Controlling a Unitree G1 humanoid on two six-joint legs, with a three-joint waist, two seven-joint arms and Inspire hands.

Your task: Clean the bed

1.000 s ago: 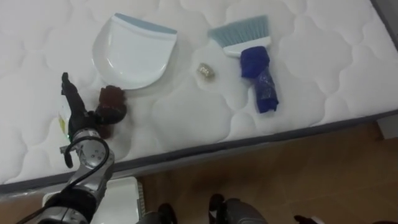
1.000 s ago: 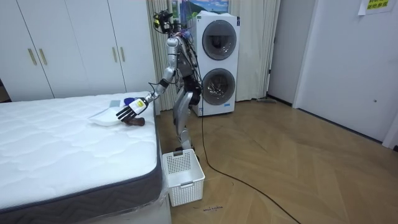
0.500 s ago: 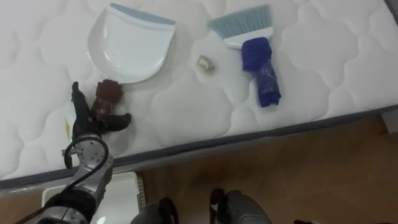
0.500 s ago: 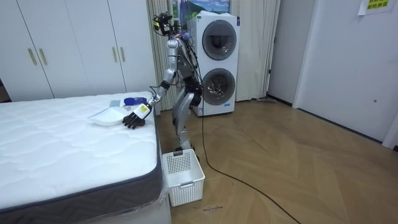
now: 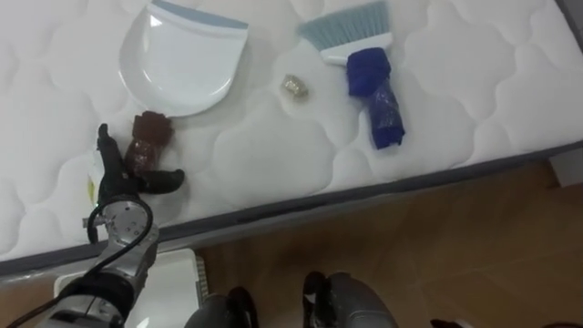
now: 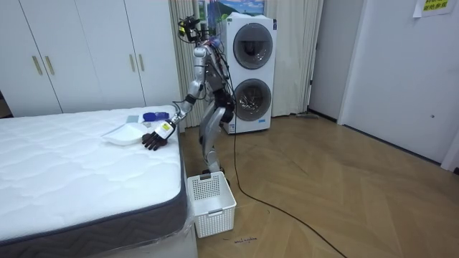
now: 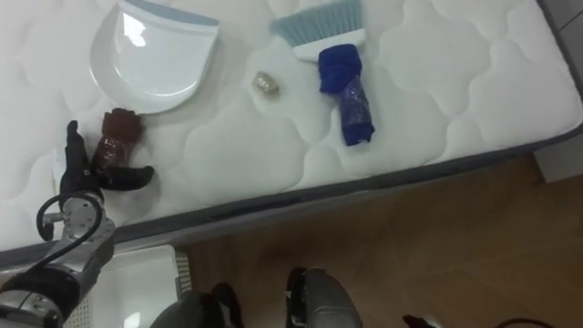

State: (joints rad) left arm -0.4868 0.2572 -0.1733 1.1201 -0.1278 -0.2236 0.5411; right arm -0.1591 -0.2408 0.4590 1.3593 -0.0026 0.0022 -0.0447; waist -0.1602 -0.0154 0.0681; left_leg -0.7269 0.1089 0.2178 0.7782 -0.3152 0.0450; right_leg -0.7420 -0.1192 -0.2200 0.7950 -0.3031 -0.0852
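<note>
The left hand lies open on the bed, fingers straight and thumb spread under the brown lump beside the dustpan, seemingly bracketing it for a grasp, while brush and scrap lie apart.

Bare mattress beside dustpan, brush

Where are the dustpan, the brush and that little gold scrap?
White plastic dustpan (image 5: 179, 62): left eye view, middle of its tray.
Blue-handled brush (image 5: 369, 80): left eye view, its handle.
Small gold scrap (image 5: 292, 86): left eye view, its centre.
</note>
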